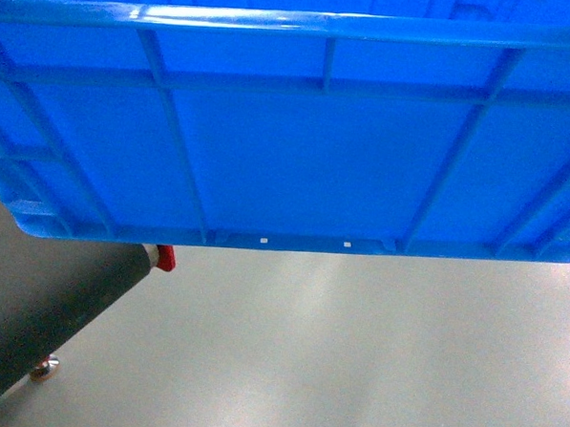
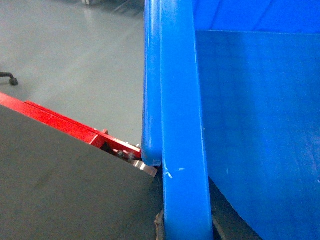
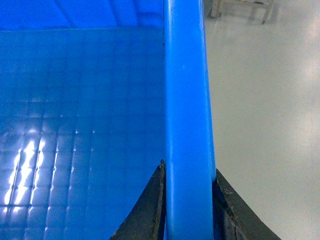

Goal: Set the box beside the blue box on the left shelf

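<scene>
I hold the blue crate (image 1: 288,156) up in front of my head camera, so its ribbed side wall fills most of that view, with the thick rim along the top and two small pale notches at the base edge. Below it lies a pale grey floor (image 1: 354,351), glossy with soft reflections. At the lower left of the head view sits a dark grey slab (image 1: 41,315) with a red piece (image 1: 165,257) at its far corner and a small metal caster (image 1: 44,365) under it.

My left gripper (image 2: 186,227) is clamped on the crate's left rim: one dark finger (image 2: 159,225) presses the outer face and the other sits inside, with the rim running straight up between them. Beside that rim, the left wrist view shows the dark slab and a red steel frame (image 2: 65,122) along its edge, close under the crate's corner.

My right gripper (image 3: 187,220) is clamped on the opposite rim in the same way, its black fingers (image 3: 145,215) pinching the rim from both sides. The crate's gridded floor shows to the left of it, and bare floor to the right.

The roller shelf is not visible in any view.
</scene>
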Available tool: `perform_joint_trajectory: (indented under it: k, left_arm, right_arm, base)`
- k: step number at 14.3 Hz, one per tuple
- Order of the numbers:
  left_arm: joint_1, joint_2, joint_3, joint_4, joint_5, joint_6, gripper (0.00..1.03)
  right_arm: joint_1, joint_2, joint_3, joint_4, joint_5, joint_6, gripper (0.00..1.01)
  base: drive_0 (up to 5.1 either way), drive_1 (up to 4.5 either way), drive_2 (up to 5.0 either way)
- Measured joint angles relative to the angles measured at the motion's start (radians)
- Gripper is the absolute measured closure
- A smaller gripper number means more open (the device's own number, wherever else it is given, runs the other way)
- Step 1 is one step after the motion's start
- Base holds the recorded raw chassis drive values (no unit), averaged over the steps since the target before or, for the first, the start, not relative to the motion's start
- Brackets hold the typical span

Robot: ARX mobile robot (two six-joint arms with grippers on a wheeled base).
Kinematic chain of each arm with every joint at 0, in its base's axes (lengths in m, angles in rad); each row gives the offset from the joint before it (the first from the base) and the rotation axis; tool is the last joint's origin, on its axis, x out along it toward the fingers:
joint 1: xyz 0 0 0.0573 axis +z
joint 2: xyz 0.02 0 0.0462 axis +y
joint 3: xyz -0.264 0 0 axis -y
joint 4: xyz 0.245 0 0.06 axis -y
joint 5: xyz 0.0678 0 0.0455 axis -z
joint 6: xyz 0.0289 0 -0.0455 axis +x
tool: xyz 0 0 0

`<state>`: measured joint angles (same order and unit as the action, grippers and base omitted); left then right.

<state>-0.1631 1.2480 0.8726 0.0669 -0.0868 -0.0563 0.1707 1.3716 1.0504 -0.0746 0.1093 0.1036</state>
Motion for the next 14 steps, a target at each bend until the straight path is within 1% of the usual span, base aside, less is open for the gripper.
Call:
perform_joint_trajectory:
  k: [14]
  left_arm:
    - [0.0, 0.0, 0.0, 0.0, 0.0, 0.0, 0.97]
  right_arm:
    - [0.0, 0.0, 0.0, 0.0, 0.0, 0.0, 0.83]
  base:
    - [-1.7, -1.67, -1.7]
